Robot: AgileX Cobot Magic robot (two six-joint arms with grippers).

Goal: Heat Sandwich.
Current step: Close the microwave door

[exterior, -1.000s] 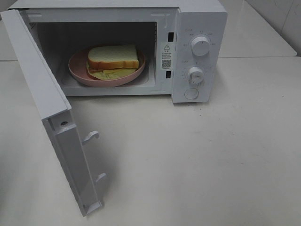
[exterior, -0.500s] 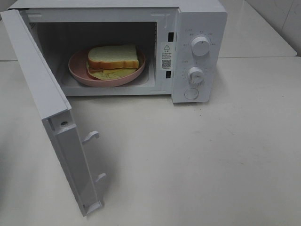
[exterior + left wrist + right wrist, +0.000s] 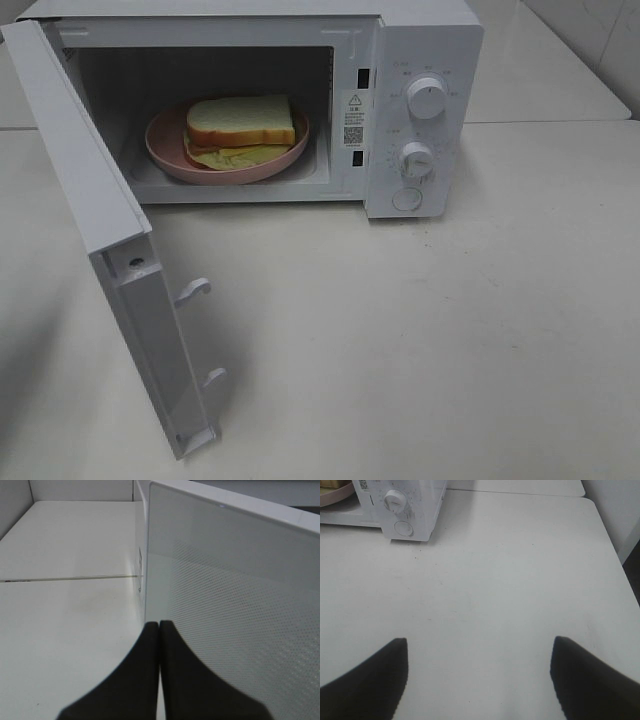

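Closing the door looks to be the step in hand: the thick, squarish white-bread sandwich (image 3: 240, 122) with tan crust and pale yellow-green filling lies on the round pink plate (image 3: 165, 160) inside the boxy white microwave (image 3: 425, 40), whose white glass-panelled door (image 3: 85, 160) stands swung wide on its left hinge. The black left gripper (image 3: 159, 626) has its fingers pressed together on nothing and sits just beside the door's dotted outer pane; whether it touches the pane I cannot tell. The black right gripper (image 3: 480, 640) hangs with fingers wide apart over the white table (image 3: 420, 340), well apart from the microwave, holding nothing. The next move, in my judgement, calls for the left gripper to push on the pane's outer face so the door swings round and its two white latch hooks (image 3: 195, 290) seat in their slots; after that a round white knob (image 3: 417, 160) needs turning
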